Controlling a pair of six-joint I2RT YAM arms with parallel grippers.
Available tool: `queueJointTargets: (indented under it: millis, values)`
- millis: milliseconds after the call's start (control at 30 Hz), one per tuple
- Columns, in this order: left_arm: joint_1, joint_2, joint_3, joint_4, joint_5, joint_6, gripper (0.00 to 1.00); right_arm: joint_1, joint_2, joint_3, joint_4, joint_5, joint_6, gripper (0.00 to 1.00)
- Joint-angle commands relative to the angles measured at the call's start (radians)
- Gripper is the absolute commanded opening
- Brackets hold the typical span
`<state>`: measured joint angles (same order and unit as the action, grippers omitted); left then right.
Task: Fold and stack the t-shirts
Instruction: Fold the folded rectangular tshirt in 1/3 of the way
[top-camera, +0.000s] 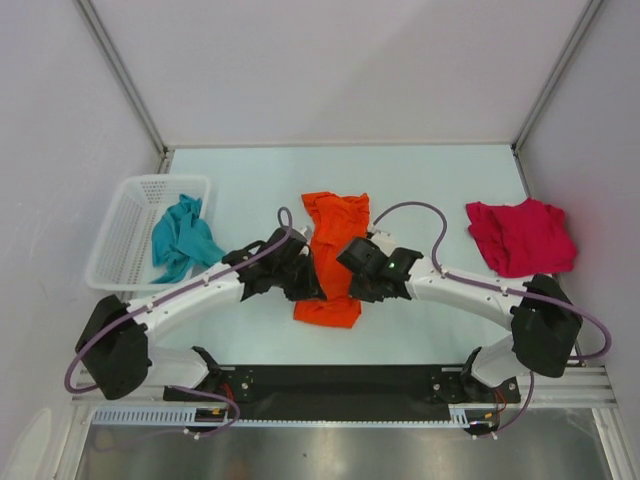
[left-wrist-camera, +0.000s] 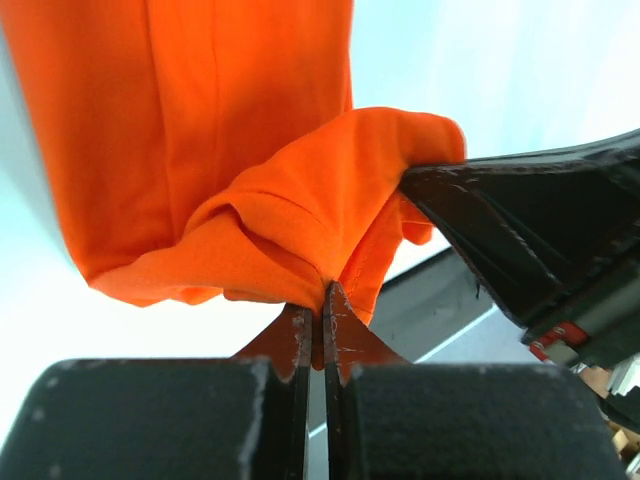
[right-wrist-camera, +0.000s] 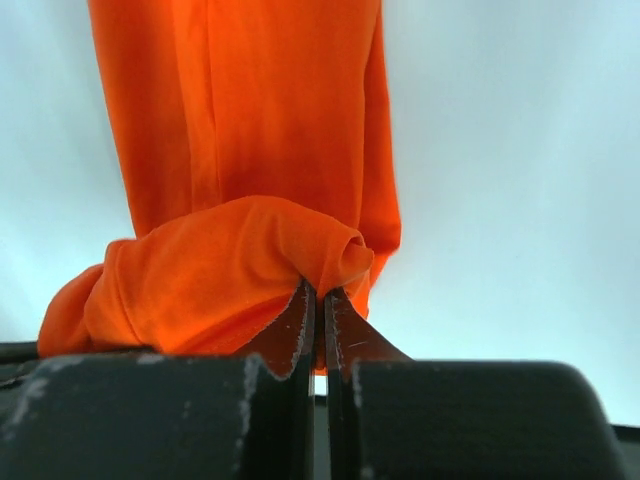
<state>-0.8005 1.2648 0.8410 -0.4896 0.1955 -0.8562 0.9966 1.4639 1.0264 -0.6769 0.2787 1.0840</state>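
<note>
The orange t-shirt (top-camera: 333, 238) lies as a long strip in the middle of the table. My left gripper (top-camera: 308, 283) is shut on its left edge; the pinched cloth fills the left wrist view (left-wrist-camera: 300, 210). My right gripper (top-camera: 352, 282) is shut on its right edge, with bunched cloth at the jaws in the right wrist view (right-wrist-camera: 240, 260). Both hold the strip's near part lifted. The crimson t-shirt (top-camera: 520, 235) lies crumpled at the right. The teal t-shirt (top-camera: 182, 238) hangs over the basket's rim at the left.
A white mesh basket (top-camera: 130, 215) stands at the left edge of the table. The right arm's black link (left-wrist-camera: 540, 240) shows close beside the left gripper. Grey walls close in the table at the back and sides.
</note>
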Motion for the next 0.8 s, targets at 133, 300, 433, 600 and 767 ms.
queueJointTargets:
  millis: [133,300,433,600,767]
  values:
    - [0.084,0.149,0.105,0.068,0.087,0.106,0.00,-0.130,0.095,0.107,0.056,-0.079,-0.179,0.00]
    - [0.127,0.220,0.132,0.085,0.128,0.131,0.00,-0.171,0.148,0.127,0.071,-0.108,-0.214,0.00]
    - [0.156,0.261,0.155,0.088,0.147,0.151,0.00,-0.191,0.184,0.138,0.083,-0.136,-0.225,0.01]
    - [0.181,0.300,0.175,0.088,0.168,0.174,0.22,-0.202,0.233,0.147,0.099,-0.162,-0.237,0.08]
    - [0.188,0.304,0.170,0.098,0.171,0.177,0.42,-0.210,0.272,0.181,0.105,-0.176,-0.254,0.22]
